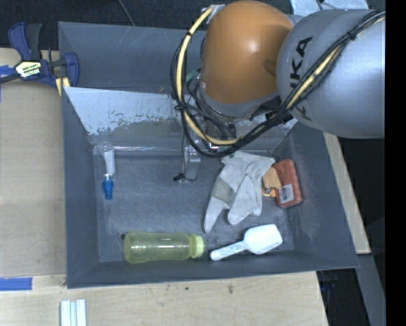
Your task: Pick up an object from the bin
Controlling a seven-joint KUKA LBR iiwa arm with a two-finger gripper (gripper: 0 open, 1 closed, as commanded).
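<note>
We count six loose things in the one grey metal bin (pixel 81 202), one of each kind, and we place them all against the glove.

Nearest us, below and to the view's left of the glove, one yellow-green bottle (pixel 162 247) lies on its side along the bin's near wall, its pale cap end toward the glove. It is see-through and tinted, but we cannot tell what it holds. Directly below the glove lies one white scoop (pixel 250 242), its handle reaching toward the bottle's cap.

Next comes the glove (pixel 238 185) itself, one pale grey-white work glove spread flat, fingers pointing down toward the scoop. Touching its right edge is one small tan-orange piece, and right of that one brown-red packet (pixel 284 183). Well apart to the glove's left, by the bin's left wall, lies one small clear tube with a blue tip (pixel 108 175).

Farthest off, above the glove, the arm's orange cover (pixel 247 49) and looped cables (pixel 189 66) hang over the bin's back. The jaws come down from under it to the bare bin floor just left of the glove's cuff, with the glove the nearest thing; we cannot tell whether they stand apart or together.
</note>
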